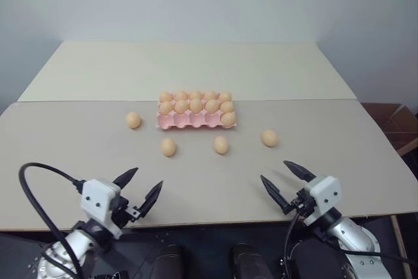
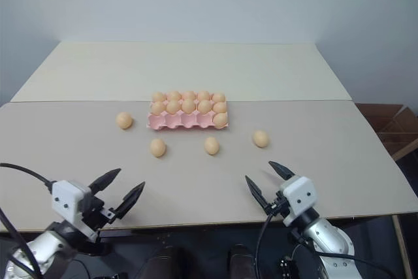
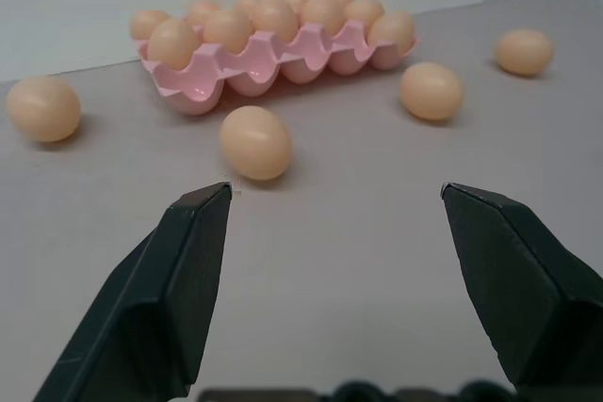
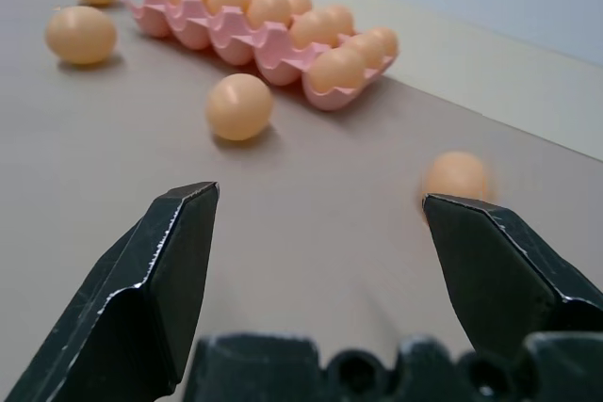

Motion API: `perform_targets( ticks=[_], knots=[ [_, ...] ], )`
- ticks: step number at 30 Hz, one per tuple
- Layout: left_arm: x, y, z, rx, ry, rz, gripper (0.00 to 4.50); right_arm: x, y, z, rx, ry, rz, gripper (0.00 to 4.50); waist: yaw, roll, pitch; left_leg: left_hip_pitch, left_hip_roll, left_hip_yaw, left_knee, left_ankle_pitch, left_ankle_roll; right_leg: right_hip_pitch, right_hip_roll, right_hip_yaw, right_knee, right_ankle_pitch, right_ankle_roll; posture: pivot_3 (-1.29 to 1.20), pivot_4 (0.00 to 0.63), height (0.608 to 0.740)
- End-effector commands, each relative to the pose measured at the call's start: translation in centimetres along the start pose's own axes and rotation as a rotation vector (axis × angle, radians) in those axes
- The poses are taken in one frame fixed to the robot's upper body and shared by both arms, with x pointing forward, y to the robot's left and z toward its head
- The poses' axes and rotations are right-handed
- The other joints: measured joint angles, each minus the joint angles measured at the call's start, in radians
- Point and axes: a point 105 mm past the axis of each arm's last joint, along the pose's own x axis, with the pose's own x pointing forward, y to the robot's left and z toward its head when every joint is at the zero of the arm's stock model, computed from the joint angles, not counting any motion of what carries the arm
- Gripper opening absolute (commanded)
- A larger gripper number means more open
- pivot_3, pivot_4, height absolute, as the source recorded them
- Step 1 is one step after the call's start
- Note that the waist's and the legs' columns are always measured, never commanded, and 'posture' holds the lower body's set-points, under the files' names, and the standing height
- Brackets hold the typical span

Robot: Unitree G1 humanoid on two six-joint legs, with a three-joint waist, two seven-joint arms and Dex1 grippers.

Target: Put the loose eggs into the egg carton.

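Pink egg carton sits mid-table. Far 2 rows full of eggs; near row holds 1 egg at its right end, other 4 cups bare. 4 loose eggs on table: 1 just left of carton, 3 in a line near side. Left gripper & right gripper hover at near edge, fingers spread, holding nothing.

The carton sits mid-desk. Eggs fill its two far rows; its near row holds one egg at the right end. One loose egg lies left of it, and three more lie just nearer: left, middle, right.
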Motion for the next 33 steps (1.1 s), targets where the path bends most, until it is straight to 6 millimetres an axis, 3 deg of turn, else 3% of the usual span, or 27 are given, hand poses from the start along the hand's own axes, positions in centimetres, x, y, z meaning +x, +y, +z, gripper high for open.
perform_targets(
  ticks=[1, 6, 17, 22, 33],
  knots=[
    [-0.5, 1.4, 1.7, 0.093, -0.028, -0.031, 3.86, 1.7, 0.5, 1.9, -0.001, -0.012, 0.01, 4.06, 0.001, 0.0, 0.0, 0.0, 0.0, 0.0, 0.0, 0.0, 0.0, 0.0, 0.0, 0.0, 0.0, 0.0, 0.0, 0.0, 0.15, 0.74],
    [-0.6, 1.6, 2.5, 0.241, -0.059, -0.122, 3.86, 3.7, 2.0, 2.3, -0.006, 0.078, 0.048, 4.06, 0.003, 0.0, 0.0, -0.002, -0.001, 0.0, 0.0, 0.0, 0.0, -0.001, 0.0, 0.0, -0.001, 0.001, -0.002, 0.0, 0.15, 0.74],
    [-1.7, 0.2, 2.1, 0.114, 0.038, -0.467, 3.86, 8.8, 5.5, 2.5, 0.03, 0.202, 0.002, 4.06, -0.002, -0.001, 0.0, -0.003, 0.001, 0.002, 0.0, 0.0, 0.0, -0.009, 0.0, 0.0, 0.003, 0.001, -0.004, 0.0, 0.15, 0.74],
    [-1.3, 0.5, 2.6, 0.127, 0.06, -0.49, 3.86, 10.6, 5.2, 1.9, 0.042, 0.238, -0.098, 4.06, -0.002, -0.001, 0.0, -0.006, 0.0, 0.002, 0.0, 0.0, 0.0, -0.009, 0.0, 0.0, 0.004, 0.004, 0.003, 0.0, 0.15, 0.74],
    [-0.7, 0.5, 2.9, 0.149, 0.054, -0.498, 3.86, 12.2, 5.1, 1.8, 0.171, 0.241, -0.167, 4.06, -0.005, 0.0, 0.0, -0.006, 0.001, 0.002, 0.0, 0.0, 0.0, -0.009, 0.001, 0.0, 0.005, 0.005, 0.003, 0.0, 0.15, 0.74]
  ],
)
